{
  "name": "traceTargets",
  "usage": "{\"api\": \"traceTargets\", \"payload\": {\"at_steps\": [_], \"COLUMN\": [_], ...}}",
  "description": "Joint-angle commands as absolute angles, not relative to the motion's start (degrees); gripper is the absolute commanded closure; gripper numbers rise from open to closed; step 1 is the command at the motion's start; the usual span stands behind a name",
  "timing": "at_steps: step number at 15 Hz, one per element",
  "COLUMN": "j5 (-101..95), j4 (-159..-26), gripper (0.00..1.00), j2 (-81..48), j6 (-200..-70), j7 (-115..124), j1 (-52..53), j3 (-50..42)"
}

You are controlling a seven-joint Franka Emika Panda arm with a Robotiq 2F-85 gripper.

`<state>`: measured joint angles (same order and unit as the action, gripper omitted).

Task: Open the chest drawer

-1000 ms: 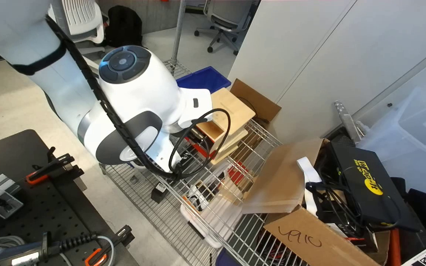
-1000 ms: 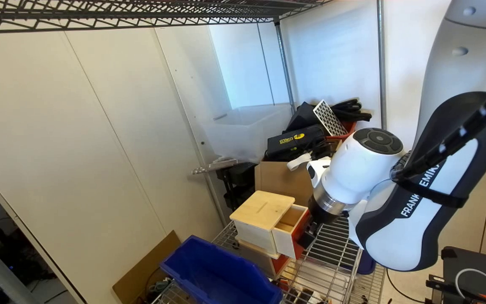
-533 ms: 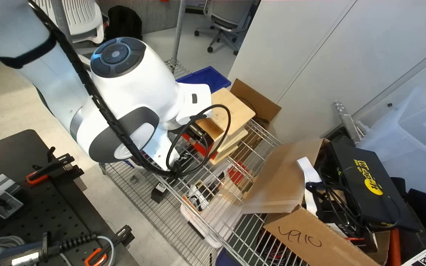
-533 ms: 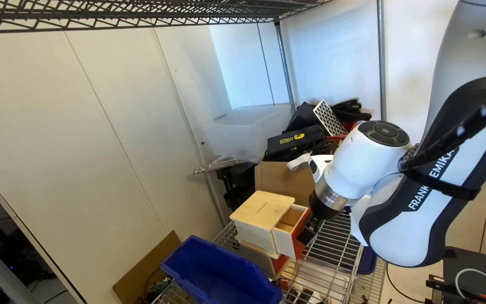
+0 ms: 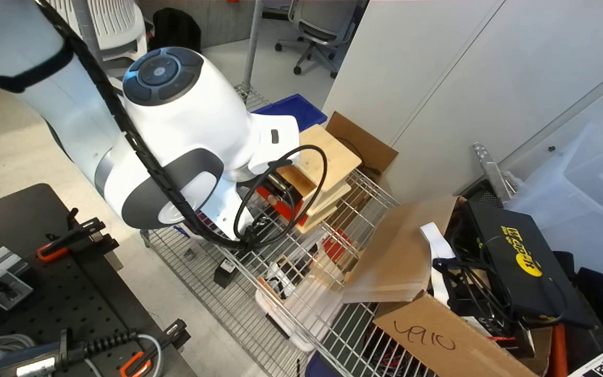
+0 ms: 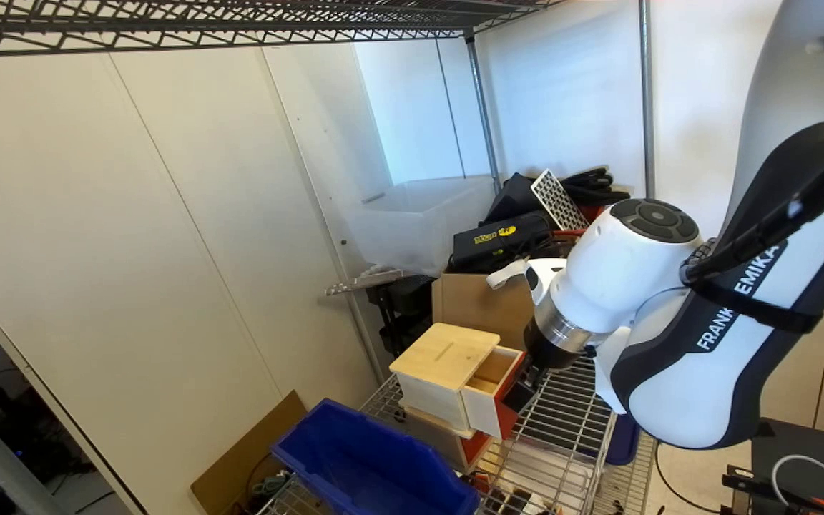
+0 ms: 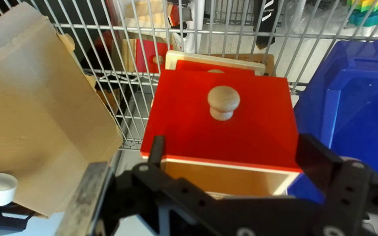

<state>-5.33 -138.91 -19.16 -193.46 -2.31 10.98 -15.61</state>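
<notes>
The chest [image 6: 444, 357] is a small plywood box on the wire shelf, seen in both exterior views. Its upper drawer [image 6: 482, 409] stands pulled out, its hollow inside showing. In the wrist view this drawer's red front [image 7: 258, 124] bears a round wooden knob [image 7: 223, 100]. Below it, a lower red front [image 7: 189, 65] is partly covered. My gripper [image 7: 233, 141] is open, its fingers [image 7: 157, 147] spread to either side of the drawer's top edge, and nothing is gripped. In an exterior view the gripper [image 6: 523, 395] is close before the red front; whether it touches cannot be told.
A blue bin [image 6: 376, 458] stands beside the chest. On its opposite side rises an open cardboard box [image 7: 44, 114] with a black case [image 5: 521, 251] in it. A looped cable [image 5: 325, 173] hangs from the wrist. Wire shelf bars [image 7: 241, 32] run below.
The arm has risen and drawn back slightly from the drawer front, and the knob has come into sight in an exterior view. Drawer and chest look unmoved; the gripper's opening shows no difference.
</notes>
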Motion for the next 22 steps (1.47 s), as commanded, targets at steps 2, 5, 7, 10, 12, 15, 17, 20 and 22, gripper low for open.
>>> {"api": "traceTargets", "payload": {"at_steps": [2, 5, 7, 10, 12, 15, 17, 20, 22], "j5": [-6.0, -6.0, -6.0, -6.0, -6.1, -5.0, -5.0, -6.1, -7.3], "j4": [-141.6, -142.2, -143.0, -144.6, -145.5, -146.1, -145.9, -145.6, -145.4], "gripper": [0.00, 0.00, 0.00, 0.00, 0.00, 0.00, 0.00, 0.00, 0.00], "j2": [-15.4, -14.4, -13.4, -11.7, -10.6, -9.3, -8.8, -8.1, -7.9], "j6": [-193.9, -193.9, -193.9, -193.1, -190.9, -186.3, -183.4, -180.9, -179.0], "j7": [-2.1, -2.0, -2.2, -2.3, -2.1, -2.8, -2.7, -2.0, -1.6], "j1": [10.1, 10.0, 10.2, 10.4, 10.3, 12.1, 13.3, 14.7, 16.4], "j3": [-14.6, -14.3, -14.4, -14.5, -14.3, -16.4, -18.4, -20.9, -23.4]}}
